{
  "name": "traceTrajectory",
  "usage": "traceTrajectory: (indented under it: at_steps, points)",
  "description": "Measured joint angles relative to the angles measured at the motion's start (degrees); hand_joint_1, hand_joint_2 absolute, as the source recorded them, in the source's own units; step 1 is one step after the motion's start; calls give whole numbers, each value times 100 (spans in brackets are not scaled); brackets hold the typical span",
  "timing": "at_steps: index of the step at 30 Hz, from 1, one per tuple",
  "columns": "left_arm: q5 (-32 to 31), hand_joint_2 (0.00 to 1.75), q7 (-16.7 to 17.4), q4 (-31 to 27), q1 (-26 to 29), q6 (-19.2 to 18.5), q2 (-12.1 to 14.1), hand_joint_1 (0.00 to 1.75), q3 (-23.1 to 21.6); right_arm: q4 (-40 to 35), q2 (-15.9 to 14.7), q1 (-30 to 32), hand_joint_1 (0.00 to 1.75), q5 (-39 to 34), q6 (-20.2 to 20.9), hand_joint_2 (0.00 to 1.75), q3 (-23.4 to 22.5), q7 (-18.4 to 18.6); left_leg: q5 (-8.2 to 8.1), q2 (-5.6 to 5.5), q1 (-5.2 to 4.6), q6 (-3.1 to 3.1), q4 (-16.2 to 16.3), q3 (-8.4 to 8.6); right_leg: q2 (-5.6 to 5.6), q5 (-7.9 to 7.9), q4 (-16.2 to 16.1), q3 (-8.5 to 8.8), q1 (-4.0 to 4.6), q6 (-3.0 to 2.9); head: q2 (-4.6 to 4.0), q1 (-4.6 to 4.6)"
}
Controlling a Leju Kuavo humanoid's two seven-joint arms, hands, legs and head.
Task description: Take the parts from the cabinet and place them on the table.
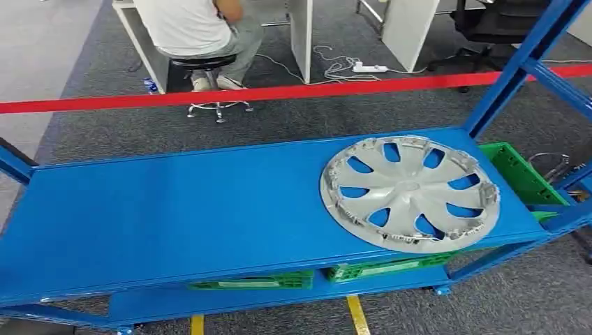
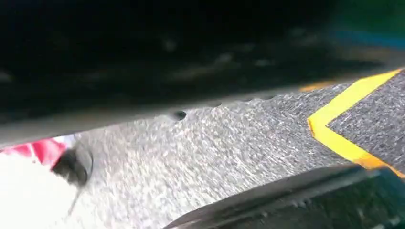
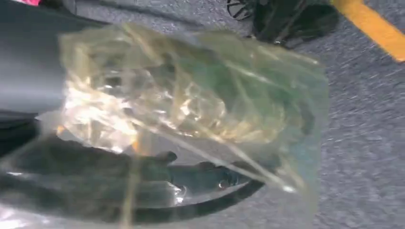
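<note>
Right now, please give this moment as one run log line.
right robot hand: holds bagged part | wheel cover: flat on blue shelf | left: unclear

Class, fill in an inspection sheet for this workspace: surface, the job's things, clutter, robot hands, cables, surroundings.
Surface: blue shelf top of a metal rack.
Job's things: silver hubcap lying flat at its right end; clear plastic bag, contents unclear.
Clutter: green crates on the lower shelf and beside the rack.
Robot hands: right robot hand appears to hold the bag, fingers mostly hidden; left wrist view too blurred to judge.
Cables: white power strip with loose leads on the carpet.
Surroundings: red barrier tape, seated person, yellow floor tape.
</note>
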Motion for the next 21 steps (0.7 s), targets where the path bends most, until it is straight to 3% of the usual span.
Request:
traceTrajectory:
  at_steps: [1,2,5,6,7,8,9,10,11,12,13,14,15,16,17,20,21]
  points:
    - [2,0,0,0,-1,0,2,0,2,20,0,-18,0,4,2,0,-13,-4,-23,-56,-2,-39,16,-13,311,-78,-187,109,-28,20,0,4]
    - [19,0,0,-2,-21,2,11,0,4,46,2,-34,0,7,4,0,-35,-4,-51,-122,-21,-81,95,-42,389,-86,-281,106,-27,-21,0,28]
    - [144,0,0,-2,19,9,13,0,11,57,2,-60,0,66,15,0,-98,-37,-7,-296,23,-158,42,-85,189,-83,-256,187,23,-145,0,20]
    - [188,0,4,-2,25,11,20,0,18,61,9,-67,0,90,17,0,-105,-46,-38,-332,28,-178,63,-85,103,-64,-288,202,-29,-187,2,22]
    - [207,0,13,-2,34,13,13,0,20,63,7,-84,0,96,18,0,-120,-61,-132,-3,-3,-204,197,-134,42,-70,-289,216,-17,-216,0,-4]
    - [240,0,13,-2,19,13,15,0,20,65,7,-85,0,101,19,0,-148,-66,-317,248,-2,-231,518,-299,-36,-86,-289,217,-7,-246,0,-70]
    - [258,0,13,-2,5,13,18,0,22,76,7,-87,0,109,20,0,-157,-77,-536,392,5,-253,968,-532,-130,-100,-288,217,6,-267,0,-57]
    - [271,0,13,-4,0,13,17,0,22,85,7,-83,0,116,20,0,-170,-76,-752,451,8,-263,1491,-798,-235,-116,-288,220,16,-283,0,-59]
    - [293,0,15,-4,7,11,15,0,22,89,7,-86,0,120,20,0,-196,-76,-831,469,12,-269,1866,-1004,-335,-134,-287,224,26,-293,0,-59]
    - [293,0,24,-4,21,11,15,0,22,92,7,-89,0,125,20,0,-212,-76,-755,474,16,-269,1904,-1047,-414,-151,-287,236,31,-291,0,-59]
    - [293,0,26,-4,32,11,15,0,22,98,7,-99,0,127,20,0,-223,-76,-545,479,16,-252,1693,-955,-491,-174,-287,236,37,-288,0,-59]
    - [293,0,26,-4,39,13,17,0,24,103,7,-114,0,129,20,0,-231,-76,-265,510,11,-220,1258,-746,-562,-204,-288,252,43,-283,0,-63]
    - [293,0,26,-4,46,13,20,0,26,105,7,-119,0,129,20,0,-234,-76,-14,608,-6,-177,739,-485,-633,-239,-290,296,45,-269,0,-57]
    - [293,0,26,-4,43,13,20,0,28,107,7,-119,0,131,20,0,-234,-79,108,899,-47,-114,292,-256,-688,-272,-293,344,48,-251,0,-61]
    - [293,0,26,-4,16,11,20,0,28,107,7,-117,0,131,20,0,-236,-81,-22,1074,-117,-80,152,-193,-751,-322,-283,369,94,-205,0,-63]
    - [293,0,26,-7,39,11,17,0,28,111,9,-160,0,133,20,0,-240,-79,-20,857,-127,-22,159,-232,-946,-325,-364,461,86,-141,0,-70]
    - [293,0,26,-7,52,13,15,0,31,111,9,-194,0,133,22,0,-242,-79,23,758,-95,29,69,-189,-1011,-337,-394,590,102,-98,0,-70]
